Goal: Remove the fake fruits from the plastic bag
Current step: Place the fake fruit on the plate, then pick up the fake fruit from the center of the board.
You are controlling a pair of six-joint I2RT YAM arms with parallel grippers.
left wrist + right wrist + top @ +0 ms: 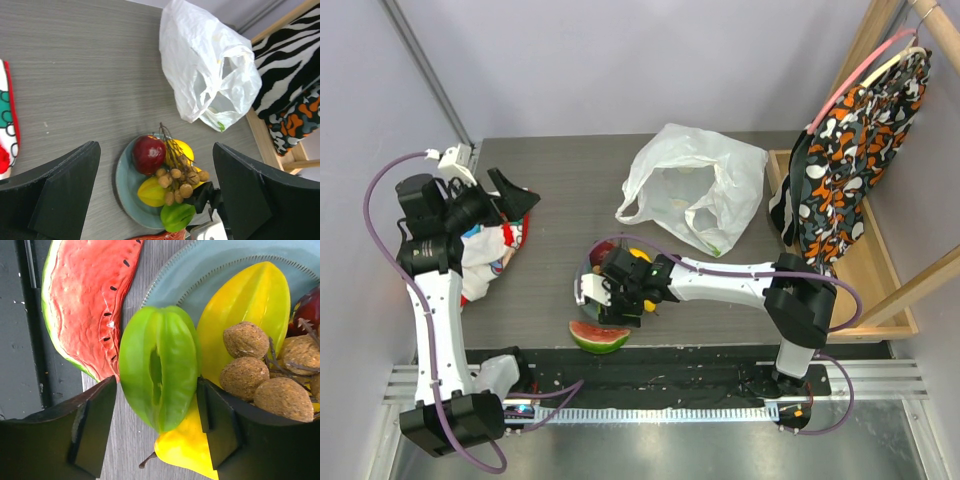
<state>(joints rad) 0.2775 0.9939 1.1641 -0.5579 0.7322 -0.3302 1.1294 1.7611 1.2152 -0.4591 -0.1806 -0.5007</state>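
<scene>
Just off the near rim of the blue-grey plate (pixel 210 270), flat on the table: a watermelon slice (pixel 90 305), red flesh up, green rind outward. At that same rim, right gripper (pixel 159 420) open around a green star fruit (pixel 160 360), black pads to both its sides, a yellow pear-shaped piece (pixel 187 450) beneath. Crowded on the plate: a ribbed yellow star fruit (pixel 250 310), a tan-brown bunch of little balls (pixel 260 375) on dark stems, a glossy dark red apple (pixel 148 153) at the far side. Across the plate in the overhead view, the right arm (pixel 720 270), hiding most of it. Well left of the plate and raised, left gripper (pixel 155 147) with fingers spread wide, nothing between them; below it, a rumpled rainbow-patterned cloth (pixel 490 250). Beyond the plate to the right, apart from it: the plastic bag (pixel 695 190), thin, crinkled, translucent white, slumped, a fleck of green at its near edge. Underneath all, a grey wood-grain table (pixel 560 200). Farther right of the plate, a light wooden frame (pixel 875 280) and an orange, black and white garment (pixel 845 150) on a hanger. Behind, pale lilac walls (pixel 620 60).
</scene>
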